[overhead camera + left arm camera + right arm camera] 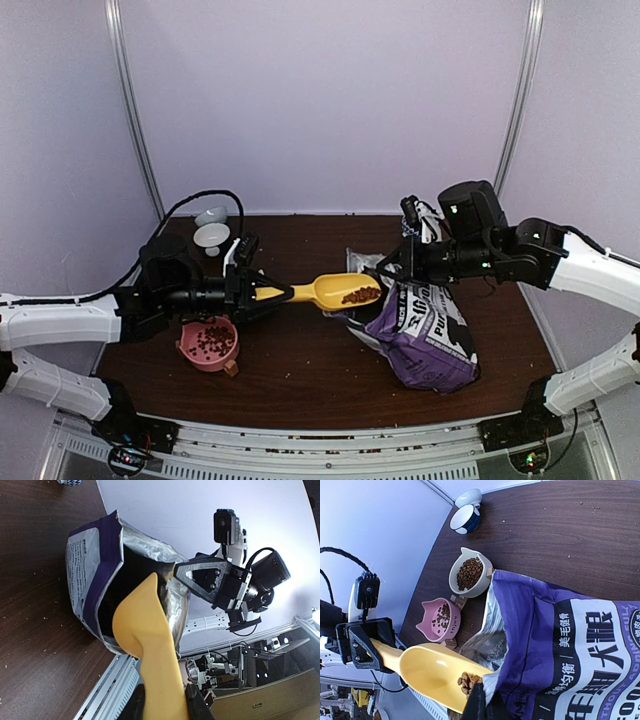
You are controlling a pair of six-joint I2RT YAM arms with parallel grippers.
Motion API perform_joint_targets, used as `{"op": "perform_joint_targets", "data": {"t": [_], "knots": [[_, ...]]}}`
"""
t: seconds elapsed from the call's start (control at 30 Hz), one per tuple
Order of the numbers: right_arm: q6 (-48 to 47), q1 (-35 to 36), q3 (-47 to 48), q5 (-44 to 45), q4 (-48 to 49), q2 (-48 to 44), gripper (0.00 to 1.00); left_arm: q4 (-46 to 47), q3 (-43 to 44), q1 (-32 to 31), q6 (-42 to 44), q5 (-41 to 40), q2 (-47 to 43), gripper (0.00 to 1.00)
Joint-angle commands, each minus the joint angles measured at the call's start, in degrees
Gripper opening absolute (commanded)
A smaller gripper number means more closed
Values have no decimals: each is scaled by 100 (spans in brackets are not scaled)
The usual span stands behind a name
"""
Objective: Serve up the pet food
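My left gripper (260, 293) is shut on the handle of a yellow scoop (340, 291) and holds it level above the table. A small heap of pet food (361, 296) lies at the scoop's far end, right at the bag's mouth; it also shows in the right wrist view (468, 681). The left wrist view shows the scoop's underside (144, 630) between my fingers (196, 706). My right gripper (393, 270) is shut on the open rim of the purple-and-white bag (432, 337) and holds it open. A pink cat-shaped bowl (208, 345) holds some kibble.
A white bowl (470, 572) with kibble stands beside the pink bowl (439, 619); my left arm hides it from the top view. Two small white bowls (211, 234) sit at the back left corner. The bag (570, 645) lies across the right half of the table.
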Motion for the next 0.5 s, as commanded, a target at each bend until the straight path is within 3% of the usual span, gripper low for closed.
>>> {"op": "perform_joint_targets", "data": {"t": [0.0,0.47], "knots": [[63,-37,44,145,606,-223,0,912,-177,54,-218,19,-161,0],[132,-68,-41,161,675,-308,0,2350,-716,208,-777,60,-342,0]]}}
